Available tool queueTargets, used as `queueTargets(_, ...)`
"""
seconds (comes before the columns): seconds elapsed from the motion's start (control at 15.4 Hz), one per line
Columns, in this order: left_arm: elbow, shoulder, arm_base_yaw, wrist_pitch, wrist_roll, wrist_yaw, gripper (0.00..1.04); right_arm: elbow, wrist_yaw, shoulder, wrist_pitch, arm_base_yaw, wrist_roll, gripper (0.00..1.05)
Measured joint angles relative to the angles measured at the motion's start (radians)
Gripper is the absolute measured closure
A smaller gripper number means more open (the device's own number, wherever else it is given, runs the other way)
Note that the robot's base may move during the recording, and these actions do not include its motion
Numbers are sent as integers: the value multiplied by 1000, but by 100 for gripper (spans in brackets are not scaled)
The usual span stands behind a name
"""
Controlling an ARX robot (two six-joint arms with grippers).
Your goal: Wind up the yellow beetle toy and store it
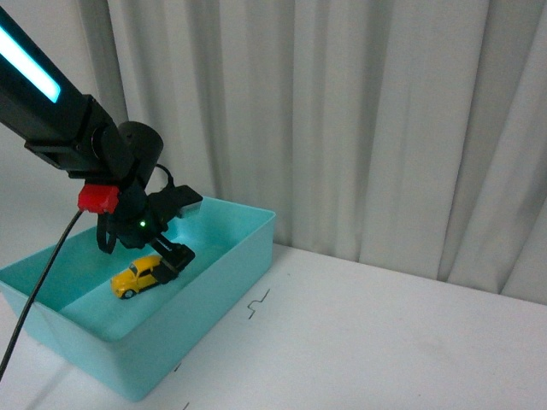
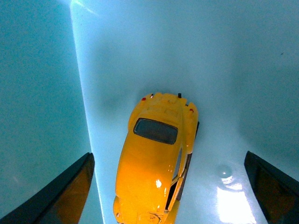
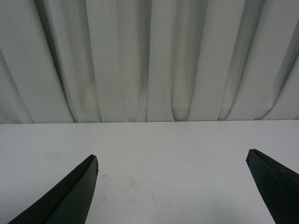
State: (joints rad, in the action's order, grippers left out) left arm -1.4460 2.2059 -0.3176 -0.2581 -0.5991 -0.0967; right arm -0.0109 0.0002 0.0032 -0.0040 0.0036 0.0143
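I think I am in a test room, like a lab. A plain pale curtain (image 3: 149, 60) hangs in folds far past my right fingers (image 3: 70, 196) and fills the whole back. Under them is a white table (image 3: 163, 154). A blue-green plastic bin (image 1: 214, 290) sits on it, all around my left fingers (image 2: 65, 191).

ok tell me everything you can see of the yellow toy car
The yellow toy car is a small beetle-shaped model with a glossy rounded body, dark windows and black wheels. It sits upright on the floor of the teal bin, clear of its walls. The left hand hangs open over it, straddling it with gaps on both sides in the wrist view; only the floor seems to touch it.
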Motion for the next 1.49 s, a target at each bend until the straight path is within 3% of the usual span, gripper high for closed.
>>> queueTargets(0.39,171,-411,5,106,37,196,7,0,0,0,0,0,0,7)
queueTargets(0.45,305,-496,0,389,120,289,14,0,0,0,0,0,0,7)
queueTargets(0.52,516,-647,11,679,295,370,28,0,0,0,-1,0,0,7)
queueTargets(0.65,833,-882,84,1035,533,333,61,0,0,0,0,0,0,7)
queueTargets(0.91,1105,-1030,158,1080,591,248,103,0,0,0,0,0,0,7)
queueTargets(1.36,1308,-1299,249,1023,593,167,103,0,0,0,0,0,0,7)
queueTargets(1.49,1349,-1380,323,972,593,107,103,0,-1,0,0,0,0,7)
